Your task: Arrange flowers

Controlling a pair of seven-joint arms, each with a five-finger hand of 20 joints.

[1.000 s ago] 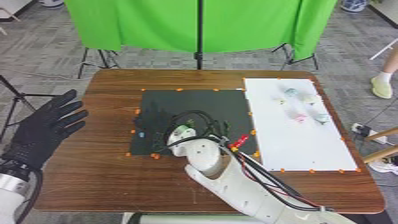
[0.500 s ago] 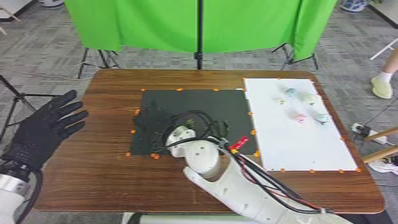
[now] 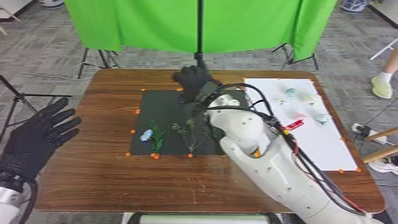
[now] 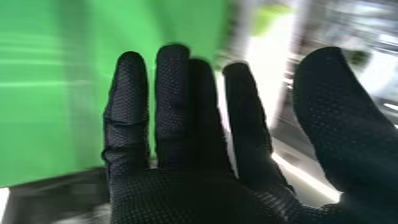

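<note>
In the head view my right hand [image 3: 194, 82] is above the far edge of the black mat [image 3: 164, 102], open and holding nothing. My right hand [image 4: 187, 130] shows straight, spread fingers in the right wrist view. My left hand [image 3: 40, 135] stays open off the table's left edge. On the mat's near left part lies a blue flower [image 3: 147, 135] beside a green leafy stem [image 3: 158, 137]. Thin green stems [image 3: 189, 134] lie to their right. Several pale flowers [image 3: 291, 92] lie on the white sheet [image 3: 315, 145], one of them light blue [image 3: 322, 118].
The brown table [image 3: 107, 185] carries orange markers around the mat and sheet. A green curtain [image 3: 151, 30] on a dark stand [image 3: 200, 30] hangs beyond the far edge. My right arm [image 3: 266, 165] crosses the table's right half and covers part of both mat and sheet.
My right hand has swung away from the near part of the mat to its far edge, its arm shifting right. The blue flower and stems are now uncovered. My left hand has shifted slightly.
</note>
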